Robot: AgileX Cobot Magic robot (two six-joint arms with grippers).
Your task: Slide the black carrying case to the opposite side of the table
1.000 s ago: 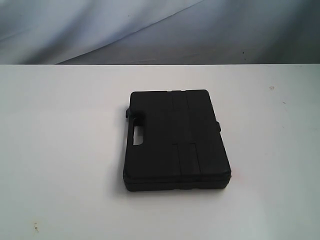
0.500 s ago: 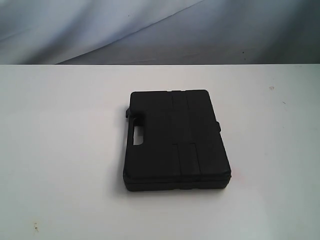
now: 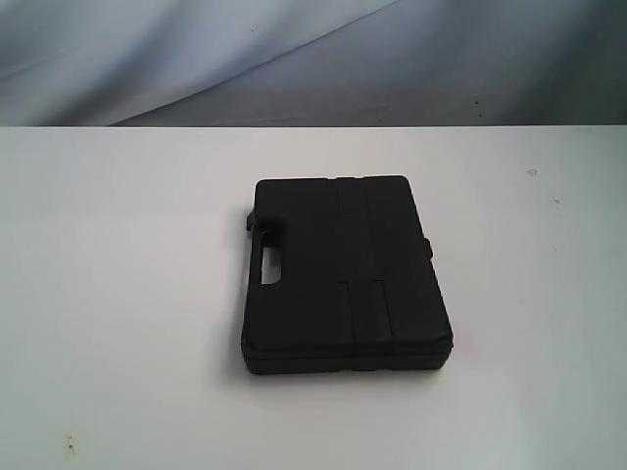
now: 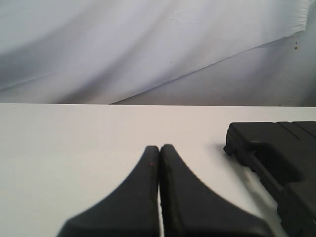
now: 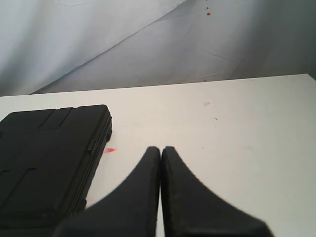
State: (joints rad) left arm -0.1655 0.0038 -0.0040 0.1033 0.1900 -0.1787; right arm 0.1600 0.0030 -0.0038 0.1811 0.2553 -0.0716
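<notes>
The black carrying case [image 3: 343, 274] lies flat near the middle of the white table [image 3: 118, 294], its handle cut-out on its left side. No arm shows in the exterior view. In the left wrist view my left gripper [image 4: 159, 147] is shut with nothing between its fingers; the case's handle side [image 4: 276, 158] lies apart from it. In the right wrist view my right gripper [image 5: 161, 149] is also shut and empty, with the case [image 5: 49, 153] a short way off and a bare strip of table [image 5: 237, 148] between them.
A grey-white cloth backdrop [image 3: 294, 59] hangs behind the table's far edge. A small red mark [image 5: 109, 149] lies on the tabletop beside the case. Bare white tabletop extends on all sides of the case.
</notes>
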